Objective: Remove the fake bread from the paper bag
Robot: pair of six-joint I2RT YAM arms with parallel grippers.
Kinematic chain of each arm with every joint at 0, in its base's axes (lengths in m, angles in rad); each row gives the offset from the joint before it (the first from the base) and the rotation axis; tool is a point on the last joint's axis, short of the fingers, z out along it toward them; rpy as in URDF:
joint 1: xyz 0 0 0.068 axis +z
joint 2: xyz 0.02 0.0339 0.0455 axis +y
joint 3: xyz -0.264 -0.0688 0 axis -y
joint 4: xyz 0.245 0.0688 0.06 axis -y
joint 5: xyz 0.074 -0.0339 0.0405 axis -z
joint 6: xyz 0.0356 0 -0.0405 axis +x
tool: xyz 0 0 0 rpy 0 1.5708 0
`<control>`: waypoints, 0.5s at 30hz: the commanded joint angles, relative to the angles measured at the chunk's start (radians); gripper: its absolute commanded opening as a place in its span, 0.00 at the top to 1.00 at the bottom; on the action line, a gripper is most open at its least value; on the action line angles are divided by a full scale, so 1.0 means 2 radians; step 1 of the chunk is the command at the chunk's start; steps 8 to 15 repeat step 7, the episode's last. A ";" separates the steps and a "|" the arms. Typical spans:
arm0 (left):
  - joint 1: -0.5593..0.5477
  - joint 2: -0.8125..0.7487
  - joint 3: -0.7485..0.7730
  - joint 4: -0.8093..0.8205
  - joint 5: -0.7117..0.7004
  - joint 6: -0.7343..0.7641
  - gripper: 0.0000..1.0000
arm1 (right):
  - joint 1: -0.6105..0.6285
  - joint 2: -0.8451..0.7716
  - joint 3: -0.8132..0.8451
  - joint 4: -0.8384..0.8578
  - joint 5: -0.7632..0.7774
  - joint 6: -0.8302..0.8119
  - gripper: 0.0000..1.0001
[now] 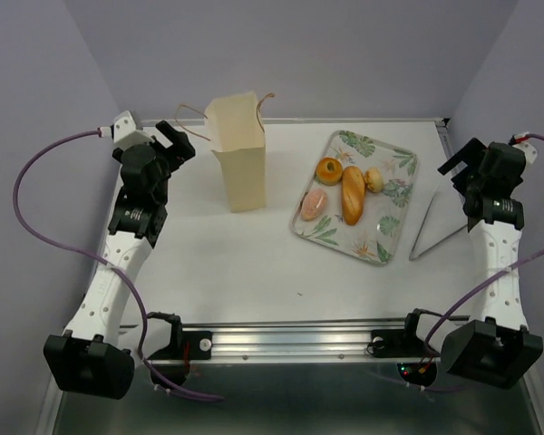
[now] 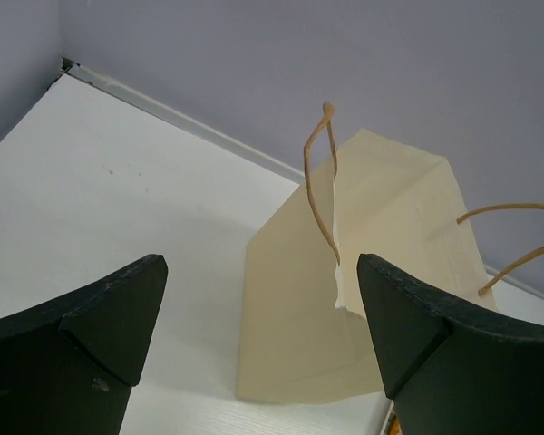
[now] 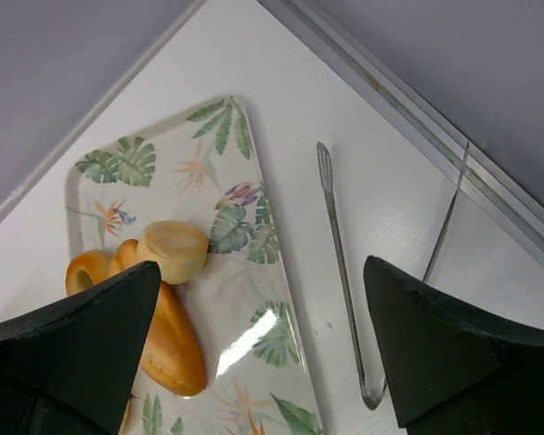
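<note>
- 4 pieces of fake bread (image 1: 352,192) lie on the floral tray (image 1: 394,168), well apart from the upright paper bag (image 1: 238,154).
- We judge the emptying done, though we cannot see inside the bag.
- Our left fingers (image 2: 91,335) and right fingers (image 3: 82,335) stand spread, holding nothing.

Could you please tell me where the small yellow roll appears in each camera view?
Top external: the small yellow roll lies on the floral tray, right of the long loaf.
Left wrist: not in it; that view faces the paper bag.
Right wrist: left of centre, on the floral tray beside the long loaf.
Shared landmark: the table's metal back rail.
</note>
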 commanded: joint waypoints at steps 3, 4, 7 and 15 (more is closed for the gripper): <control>0.003 -0.031 -0.016 0.020 -0.025 0.001 0.01 | 0.002 -0.034 0.016 -0.011 -0.045 -0.007 0.00; 0.003 -0.031 -0.016 0.019 -0.029 0.003 0.01 | 0.002 -0.036 0.016 -0.011 -0.045 -0.007 0.00; 0.003 -0.031 -0.013 0.015 -0.040 0.010 0.01 | 0.002 -0.042 0.016 -0.007 -0.042 -0.002 0.00; 0.003 -0.031 -0.013 0.015 -0.040 0.010 0.01 | 0.002 -0.042 0.016 -0.007 -0.042 -0.002 0.00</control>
